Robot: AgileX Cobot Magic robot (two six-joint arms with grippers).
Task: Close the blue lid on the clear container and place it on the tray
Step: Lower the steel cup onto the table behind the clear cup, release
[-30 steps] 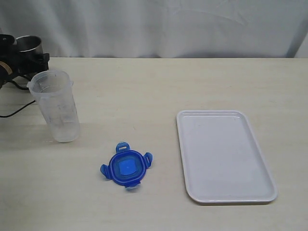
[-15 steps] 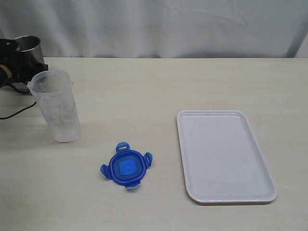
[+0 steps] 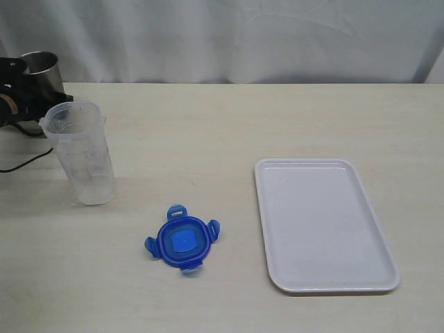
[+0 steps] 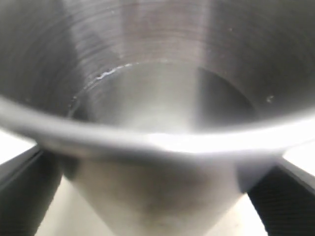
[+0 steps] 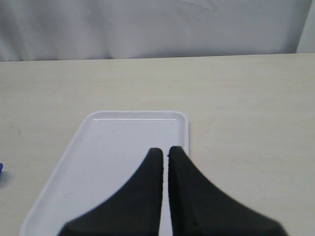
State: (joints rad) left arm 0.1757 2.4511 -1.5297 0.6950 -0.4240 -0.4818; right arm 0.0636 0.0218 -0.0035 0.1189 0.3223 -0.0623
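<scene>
The pale, wood-grained bench (image 3: 229,125) carries four things, one of them a steel cup at the back left, close behind the clear container. The clear container (image 3: 81,154) stands upright on its left part, mouth open. The blue lid (image 3: 182,241) lies flat nearer the front, between the container and the tray (image 3: 326,229), which lies flat on the right. A black cable (image 3: 24,161) trails in from the left edge.

The tall, translucent frosted plastic container (image 3: 83,156) is standing upright with its mouth open at the 9 o'clock side of the table (image 3: 229,125). The small bright-blue rounded-square plastic lid (image 3: 182,241) is lying flat at 4 o'clock from the container, apart from it, with its four snap flaps spreading outward. The flat white rectangular plastic tray (image 3: 323,225) is lying at 3 o'clock from the lid, well apart.
</scene>
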